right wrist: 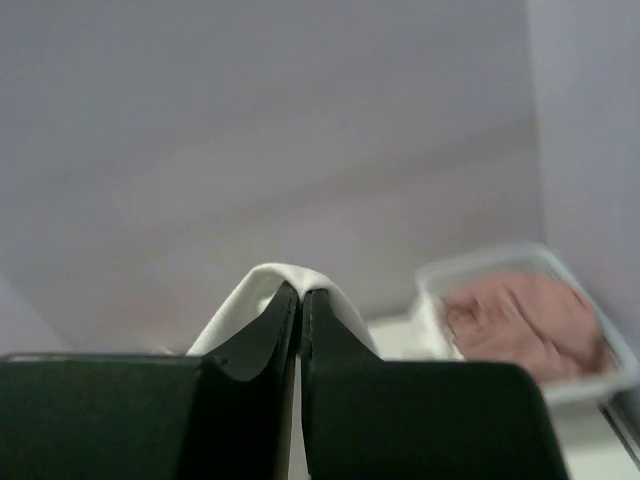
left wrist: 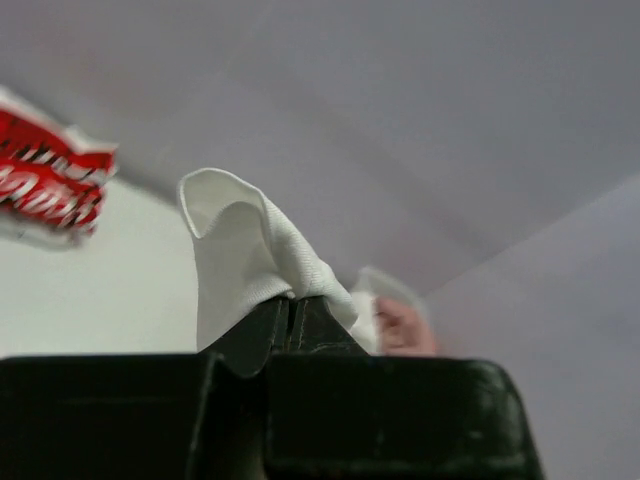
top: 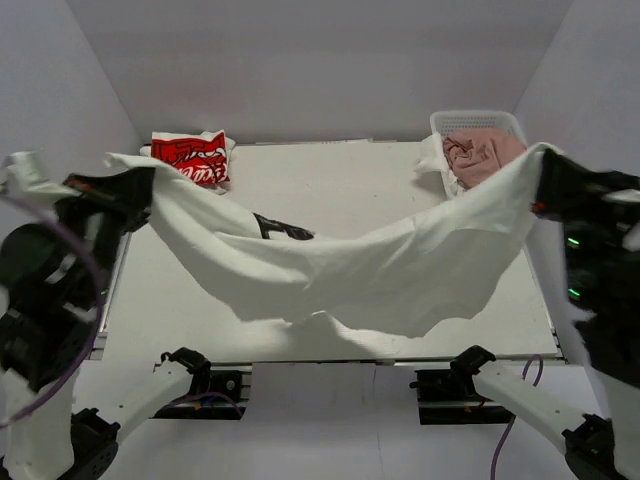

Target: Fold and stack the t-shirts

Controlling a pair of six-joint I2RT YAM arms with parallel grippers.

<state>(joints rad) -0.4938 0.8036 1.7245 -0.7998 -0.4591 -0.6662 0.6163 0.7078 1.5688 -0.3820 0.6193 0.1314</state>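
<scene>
The left pincer point(left wrist: 293, 300) and right pincer point(right wrist: 300, 292) each pinch an edge of the large white t-shirt point(top: 380, 270), slung sagging between them above the tabletop point(top: 340, 175). The red-print t-shirt point(top: 190, 158) lies folded at the far left corner; the dusty-pink t-shirt point(top: 482, 155) fills the basket point(top: 478, 120) at the far right.

The left gripper point(left wrist: 293, 305) fills the bottom of the view, its black fingers pressed together on a fold of the white shirt point(left wrist: 240, 250). The cloth stands up in a rounded crest above the tips and leans left. Beyond it, at the left edge, the red-print shirt point(left wrist: 45, 185) lies blurred on the pale counter point(left wrist: 100, 290). Just right of the fingertips, a blurred pink shirt point(left wrist: 405, 328) shows against the grey wall point(left wrist: 400, 120).
</scene>
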